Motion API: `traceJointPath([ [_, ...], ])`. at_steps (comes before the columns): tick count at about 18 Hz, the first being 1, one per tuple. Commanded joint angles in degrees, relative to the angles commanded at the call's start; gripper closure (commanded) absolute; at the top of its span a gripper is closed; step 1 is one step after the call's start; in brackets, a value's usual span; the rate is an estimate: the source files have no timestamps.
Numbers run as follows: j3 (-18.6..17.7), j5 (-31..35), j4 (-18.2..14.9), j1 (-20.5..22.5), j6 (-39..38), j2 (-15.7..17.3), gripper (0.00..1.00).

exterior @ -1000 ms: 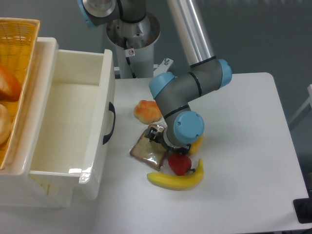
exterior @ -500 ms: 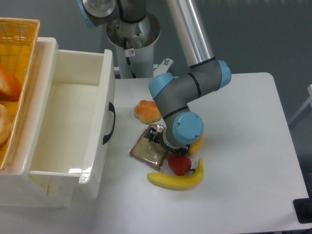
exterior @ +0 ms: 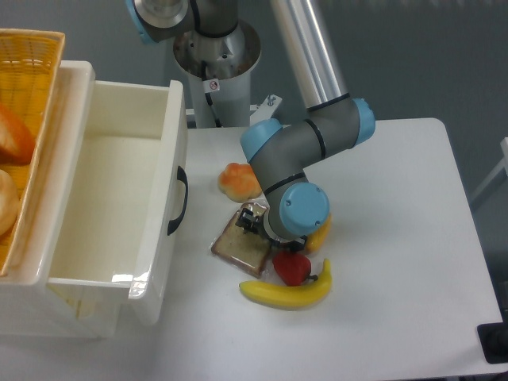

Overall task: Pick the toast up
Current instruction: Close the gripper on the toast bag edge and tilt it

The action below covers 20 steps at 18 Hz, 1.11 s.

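Since the earlier frames the arm's wrist has shifted slightly to the left and a little lower; the objects beneath it sit as they did. The end effector (exterior: pixel 252 220) is down at the upper right edge of the toast (exterior: pixel 240 246), mostly hidden under the blue-capped wrist, so whether its fingers are spread or closed cannot be told. The toast, wrapped in clear plastic, lies flat on the white worktop (exterior: pixel 397 238), just right of the white bin (exterior: pixel 119 206). An orange-yellow bun (exterior: pixel 238 180) sits just above it. A red fruit (exterior: pixel 291 267) rests beside the toast's lower right corner, touching a banana (exterior: pixel 290 292). A yellow item (exterior: pixel 320 234) shows partly behind the wrist. A wicker basket (exterior: pixel 32 79) stands at far left.
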Motion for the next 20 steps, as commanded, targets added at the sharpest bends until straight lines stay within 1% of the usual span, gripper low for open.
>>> traceJointPath([
  [1, 0.0, 0.0, 0.0, 0.0, 0.0, 0.0, 0.33],
  [3, 0.0, 0.0, 0.0, 0.0, 0.0, 0.0, 0.34],
  [4, 0.0, 0.0, 0.0, 0.0, 0.0, 0.0, 0.37],
  [7, 0.0, 0.0, 0.0, 0.0, 0.1, 0.0, 0.39],
  [8, 0.1, 0.0, 0.0, 0.0, 0.1, 0.1, 0.41],
  [9, 0.1, 0.0, 0.0, 0.0, 0.0, 0.1, 0.49],
  [10, 0.1, 0.0, -0.1, 0.0, -0.1, 0.1, 0.74],
  [11, 0.2, 0.0, -0.1, 0.0, -0.1, 0.1, 0.82],
  [12, 0.4, 0.0, -0.1, 0.0, 0.0, 0.1, 0.87],
  [20, 1.1, 0.0, -0.3, 0.2, 0.3, 0.4, 0.87],
])
